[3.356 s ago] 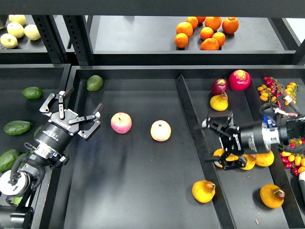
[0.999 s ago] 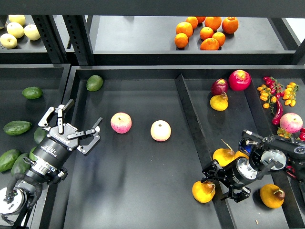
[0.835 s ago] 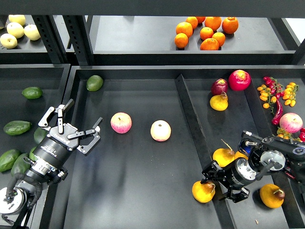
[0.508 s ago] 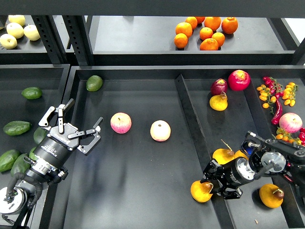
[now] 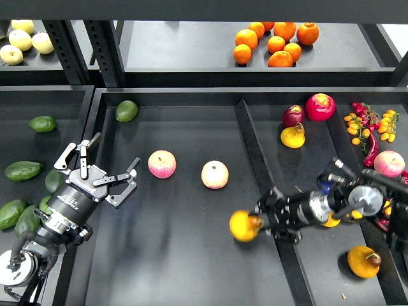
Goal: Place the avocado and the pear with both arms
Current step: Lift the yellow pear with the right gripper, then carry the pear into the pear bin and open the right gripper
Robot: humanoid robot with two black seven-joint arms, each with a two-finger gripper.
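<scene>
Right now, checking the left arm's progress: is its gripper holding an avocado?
No, the left gripper hangs open and empty over the tray, with nothing between its fingers.

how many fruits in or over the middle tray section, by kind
pink-and-yellow round apples: 2
light green rounded avocado: 1
yellow-orange plump pear, gripped by the right pincer over the tray floor: 1
total: 4

Shelving: black metal rack point(image 5: 102, 44), dark upper shelf point(image 5: 185, 48) ahead of me | Lower level: black trays, raised divider point(image 5: 255, 166) between centre and right compartments | Surfaces: matte black, scuffed | Light: even, from overhead, soft reflections on tray floor point(image 5: 185, 248)
</scene>
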